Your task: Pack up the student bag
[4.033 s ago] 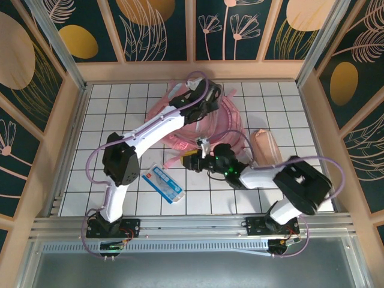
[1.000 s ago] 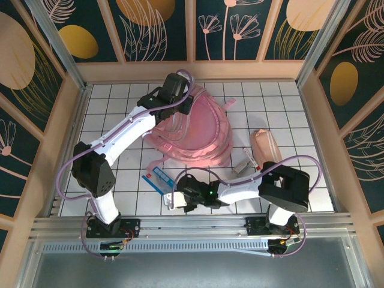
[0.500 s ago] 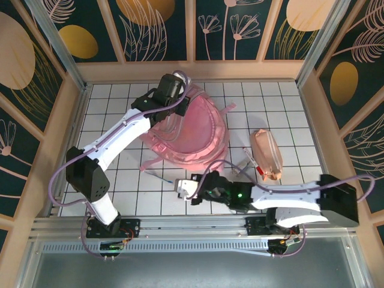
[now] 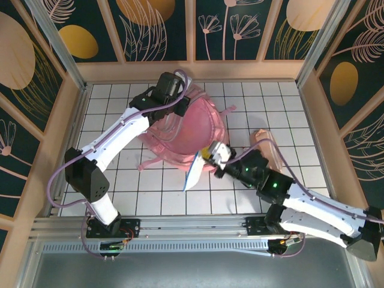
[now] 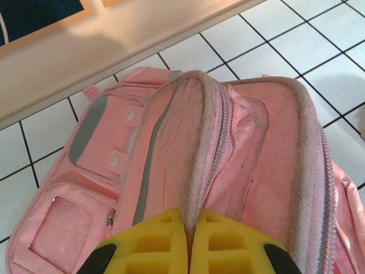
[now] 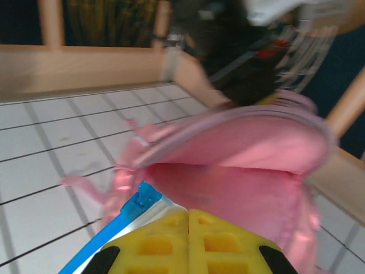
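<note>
The student bag (image 4: 195,129) is a pink backpack lying on the white tiled table, its main opening held agape. My left gripper (image 4: 174,101) is at the bag's far rim; in the left wrist view its yellow fingers (image 5: 165,237) are shut on the bag's zip edge (image 5: 197,171). My right gripper (image 4: 207,156) hovers at the bag's near edge, shut on a flat blue-and-white packet (image 4: 193,171) that hangs down to the left. The right wrist view has the packet (image 6: 122,220) pinched between the pads, with the bag's open mouth (image 6: 239,188) straight ahead.
A pink pencil pouch (image 4: 264,139) lies right of the bag, partly under my right arm. A loose pink strap (image 4: 151,164) trails off the bag's left side. Wooden walls (image 4: 192,71) fence the table in on three sides.
My right gripper closed on the packet, lifted it off the table and carried it up and right to the bag's mouth. The left gripper has kept its hold on the bag's rim.
</note>
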